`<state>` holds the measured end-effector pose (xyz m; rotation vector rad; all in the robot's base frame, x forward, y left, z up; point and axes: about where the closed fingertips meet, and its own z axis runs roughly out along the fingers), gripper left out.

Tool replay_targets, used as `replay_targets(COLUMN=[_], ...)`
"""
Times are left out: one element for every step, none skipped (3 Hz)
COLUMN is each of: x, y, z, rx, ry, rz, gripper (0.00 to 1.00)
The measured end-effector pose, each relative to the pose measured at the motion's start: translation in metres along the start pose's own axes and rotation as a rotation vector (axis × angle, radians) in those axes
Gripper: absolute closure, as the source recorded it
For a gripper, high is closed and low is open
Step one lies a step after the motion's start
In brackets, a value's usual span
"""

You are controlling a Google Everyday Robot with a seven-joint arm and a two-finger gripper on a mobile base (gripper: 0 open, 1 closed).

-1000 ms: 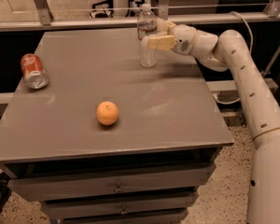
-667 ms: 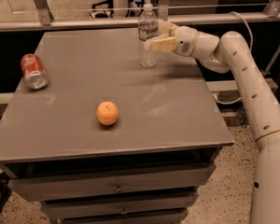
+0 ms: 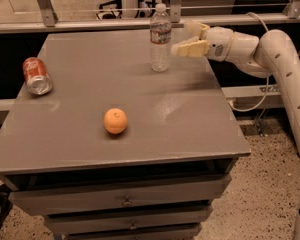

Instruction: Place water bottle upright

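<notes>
Near the far edge of the worktop (image 3: 190, 114), a little right of its middle, the water bottle (image 3: 160, 41) stands upright on its base with its white cap on top. A moment ago the gripper (image 3: 182, 37) was already open at the bottle's side; it has since drawn back toward the far right corner, and the bottle has stayed where it was without tipping. That suggests the placing is done and only the retreat remains. The gripper now hovers just beside the bottle on its right, its two fingers spread wide and empty. The nearer fingertip seems just clear of the plastic, though the gap is slim. A red soda can (image 3: 37, 75) lies on its side by the left edge, and an orange (image 3: 115, 121) sits toward the front, both well apart from the bottle.
</notes>
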<state>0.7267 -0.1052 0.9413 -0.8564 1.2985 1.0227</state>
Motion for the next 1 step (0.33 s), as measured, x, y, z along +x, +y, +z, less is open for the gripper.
replay_targets(x=[0.0000], y=[0.0000], z=[0.0000], rx=[0.000], ry=[0.000], rz=[0.000], gripper=[0.00])
